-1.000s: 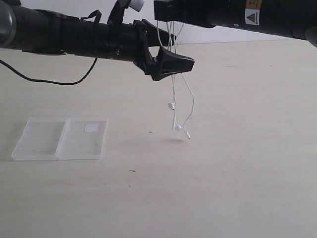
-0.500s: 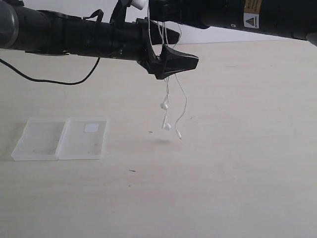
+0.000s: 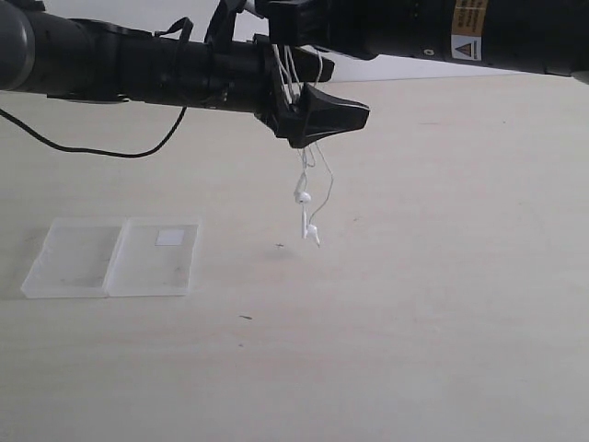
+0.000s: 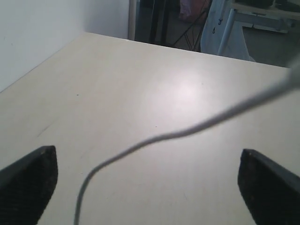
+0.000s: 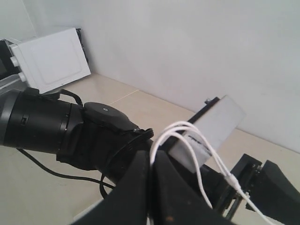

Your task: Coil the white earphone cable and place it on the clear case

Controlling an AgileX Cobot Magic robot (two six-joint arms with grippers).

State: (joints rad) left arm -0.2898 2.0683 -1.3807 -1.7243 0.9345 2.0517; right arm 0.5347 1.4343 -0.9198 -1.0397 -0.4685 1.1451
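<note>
The white earphone cable (image 3: 314, 175) is hung at upper centre of the exterior view, long axis vertical, earbuds (image 3: 302, 196) lowest, above the table (image 3: 442, 304). It is pinched in the closed right gripper (image 5: 151, 187) and passes between the wide-apart jaws of the left gripper (image 4: 147, 180). The clear case (image 3: 112, 257) lies flat at lower left.

The white earphone cable (image 3: 304, 198) hangs from the right claw (image 5: 151, 161), passes through the left claw (image 3: 342, 94) below it, and dangles beneath (off the worktop (image 3: 414, 322)). The clear case (image 3: 115, 258) lies on the worktop, below and left of that claw in the exterior view.
</note>
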